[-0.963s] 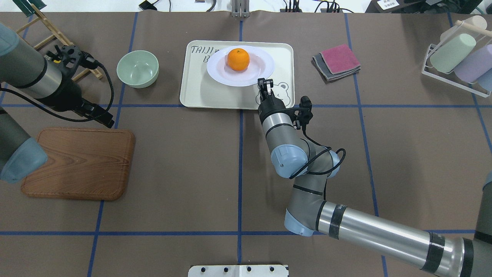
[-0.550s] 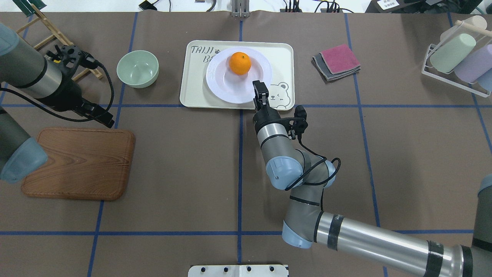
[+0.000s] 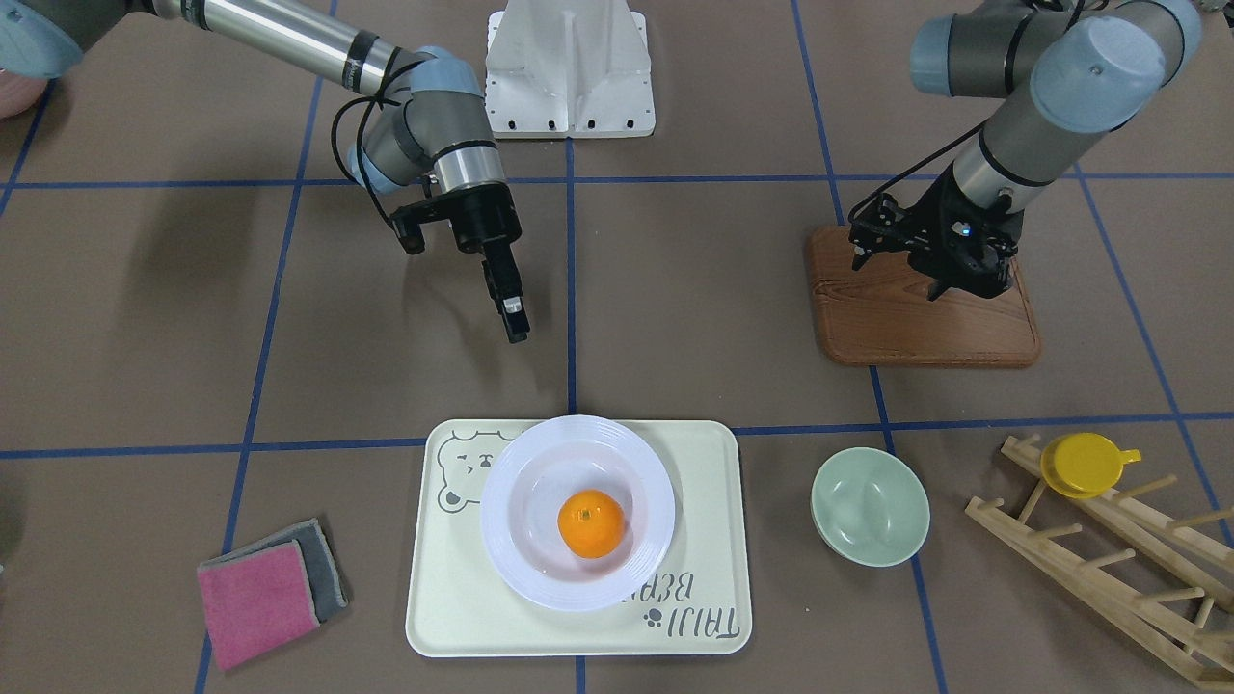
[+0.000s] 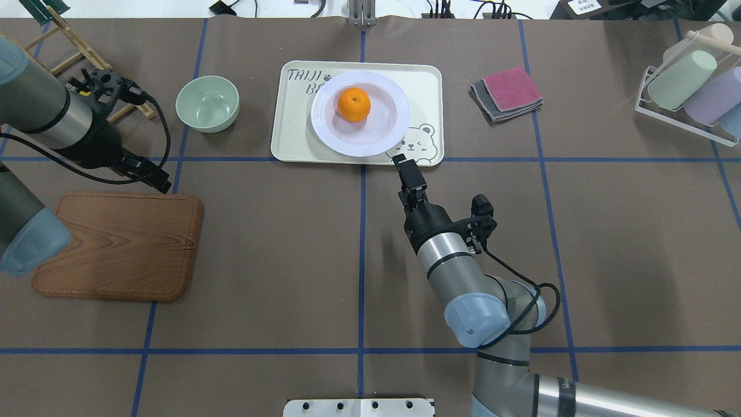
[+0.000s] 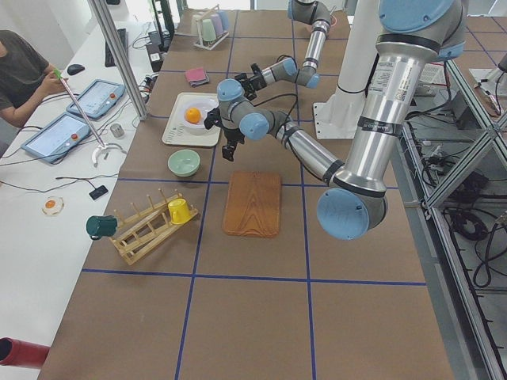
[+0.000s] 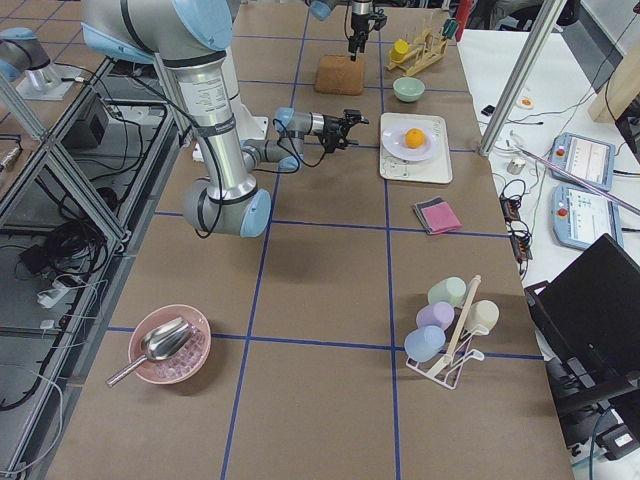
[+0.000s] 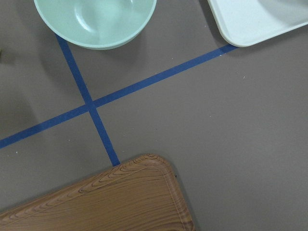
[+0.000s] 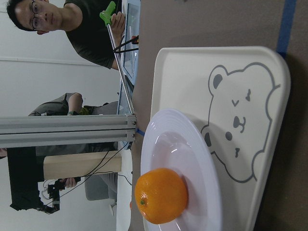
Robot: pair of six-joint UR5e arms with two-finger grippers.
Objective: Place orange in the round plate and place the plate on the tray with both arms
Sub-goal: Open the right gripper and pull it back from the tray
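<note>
glossy white plate, matt tray, wooden board

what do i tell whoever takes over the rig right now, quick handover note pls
Right gripper: hangs just off the tray's near edge, holding nothing; it is open.
Left gripper: hangs by the wooden board, holding nothing; open too.
Things: the orange sits in the plate, and the plate rests flat on the tray, inside its edges.
Done: orange in plate, plate on tray.
Left: nothing of the job itself, as far as the views show; probably just park both arms.
</note>
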